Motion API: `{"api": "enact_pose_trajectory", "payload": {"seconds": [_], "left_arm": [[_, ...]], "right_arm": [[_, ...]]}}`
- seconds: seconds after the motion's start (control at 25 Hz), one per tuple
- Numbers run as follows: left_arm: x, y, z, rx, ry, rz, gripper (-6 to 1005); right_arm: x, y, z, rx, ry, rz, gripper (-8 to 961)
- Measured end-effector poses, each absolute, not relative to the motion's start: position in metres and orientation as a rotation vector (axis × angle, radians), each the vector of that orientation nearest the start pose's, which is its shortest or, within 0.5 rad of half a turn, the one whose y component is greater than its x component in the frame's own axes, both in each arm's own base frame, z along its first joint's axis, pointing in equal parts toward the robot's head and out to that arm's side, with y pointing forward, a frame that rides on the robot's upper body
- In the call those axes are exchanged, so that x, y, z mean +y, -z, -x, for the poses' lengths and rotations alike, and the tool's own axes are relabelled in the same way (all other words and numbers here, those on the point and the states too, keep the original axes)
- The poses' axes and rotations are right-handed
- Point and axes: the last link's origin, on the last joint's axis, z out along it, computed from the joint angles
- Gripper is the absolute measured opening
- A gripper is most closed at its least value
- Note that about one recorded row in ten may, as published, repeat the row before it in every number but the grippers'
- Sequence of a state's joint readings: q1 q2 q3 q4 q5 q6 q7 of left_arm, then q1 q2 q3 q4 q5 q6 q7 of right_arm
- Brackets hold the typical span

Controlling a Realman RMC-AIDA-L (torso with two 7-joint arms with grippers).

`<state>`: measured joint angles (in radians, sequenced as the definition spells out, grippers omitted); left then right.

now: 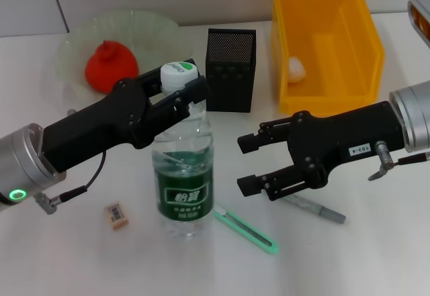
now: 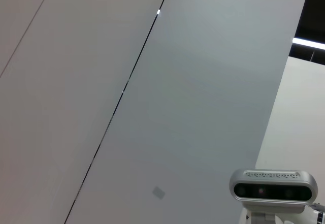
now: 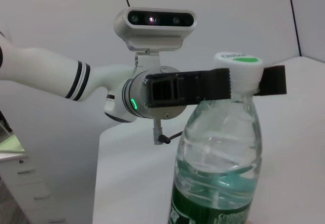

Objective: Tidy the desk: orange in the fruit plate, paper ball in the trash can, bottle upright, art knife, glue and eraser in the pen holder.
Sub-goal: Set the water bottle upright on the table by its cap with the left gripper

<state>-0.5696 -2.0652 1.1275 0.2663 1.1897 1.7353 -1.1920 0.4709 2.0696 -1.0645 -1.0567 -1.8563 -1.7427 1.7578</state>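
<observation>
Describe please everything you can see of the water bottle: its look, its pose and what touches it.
The bottle is clear ribbed plastic with a white cap bearing a green mark, a dark green label with white print, and water inside. It is held upright above the white table, in front of the pen holder. The left hand is shut on its neck just under the cap. The art knife lies on the table below it.
</observation>
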Motion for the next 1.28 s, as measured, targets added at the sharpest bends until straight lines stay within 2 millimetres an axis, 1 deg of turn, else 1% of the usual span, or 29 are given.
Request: {"api": "enact_pose_trajectory", "payload": {"seconds": [0.16, 0.28, 0.32, 0.36, 0.4, 0.48, 0.52, 0.68, 0.72, 0.88, 0.92, 0.96, 1.0, 1.04, 1.12, 1.28], "left_arm": [[0.305, 0.024, 0.204, -0.598, 1.534, 2.568, 448], [0.307, 0.018, 0.209, -0.574, 1.508, 2.549, 451], [0.307, 0.014, 0.213, -0.561, 1.488, 2.532, 451], [0.307, 0.014, 0.213, -0.561, 1.488, 2.532, 452], [0.309, 0.007, 0.219, -0.547, 1.471, 2.498, 453], [0.309, 0.003, 0.222, -0.544, 1.466, 2.479, 454], [0.31, -0.003, 0.228, -0.53, 1.448, 2.437, 455], [0.31, -0.007, 0.236, -0.503, 1.417, 2.394, 458], [0.309, -0.01, 0.248, -0.452, 1.353, 2.313, 459], [0.309, -0.01, 0.254, -0.434, 1.315, 2.265, 462], [0.309, -0.01, 0.256, -0.427, 1.3, 2.249, 463], [0.31, -0.008, 0.259, -0.415, 1.261, 2.227, 464], [0.311, -0.006, 0.26, -0.412, 1.245, 2.222, 464], [0.311, -0.005, 0.261, -0.409, 1.231, 2.218, 465], [0.313, -0.003, 0.264, -0.389, 1.19, 2.208, 467], [0.314, -0.001, 0.266, -0.35, 1.148, 2.194, 470]], "right_arm": [[0.307, -0.014, -0.195, 0.538, -0.622, 3.05, 782], [0.305, -0.017, -0.2, 0.551, -0.628, 3.025, 782], [0.305, -0.02, -0.204, 0.565, -0.641, 3.003, 782], [0.305, -0.02, -0.204, 0.565, -0.641, 3.003, 782], [0.303, -0.022, -0.208, 0.573, -0.655, 2.986, 782], [0.302, -0.022, -0.21, 0.574, -0.659, 2.98, 781], [0.3, -0.022, -0.214, 0.569, -0.664, 2.97, 781], [0.297, -0.022, -0.22, 0.553, -0.669, 2.957, 781], [0.295, -0.02, -0.225, 0.537, -0.677, 2.95, 781], [0.291, -0.016, -0.233, 0.523, -0.695, 2.94, 781], [0.288, -0.014, -0.239, 0.504, -0.716, 2.923, 781], [0.288, -0.014, -0.239, 0.504, -0.716, 2.923, 781], [0.286, -0.013, -0.245, 0.487, -0.738, 2.904, 781], [0.286, -0.013, -0.245, 0.487, -0.738, 2.904, 781], [0.283, -0.011, -0.254, 0.484, -0.766, 2.874, 781], [0.28, -0.011, -0.259, 0.499, -0.786, 2.856, 781]]}}
